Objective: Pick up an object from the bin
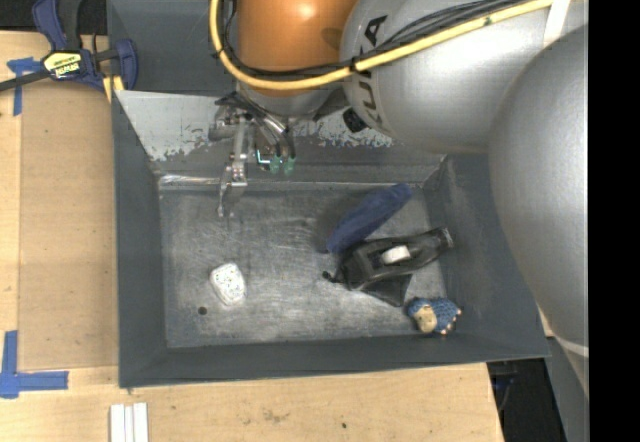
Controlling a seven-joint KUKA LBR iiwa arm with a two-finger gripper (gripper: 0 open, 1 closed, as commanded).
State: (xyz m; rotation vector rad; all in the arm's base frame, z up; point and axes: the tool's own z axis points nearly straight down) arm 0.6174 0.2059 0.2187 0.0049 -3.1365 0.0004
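Find the gripper (233,192) at upper centre-left; you cannot tell its opening. One white speckled lump (228,283) lies below it, apart. To the right lie one blue cloth (368,215), one black tape dispenser (395,258) and one blue-tan toy (433,315).

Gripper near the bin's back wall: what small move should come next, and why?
Probably shift the gripper toward the view's bottom, over the small white lump. The gripper hangs by the bin's back wall over bare floor; the lump lies alone and nearest.
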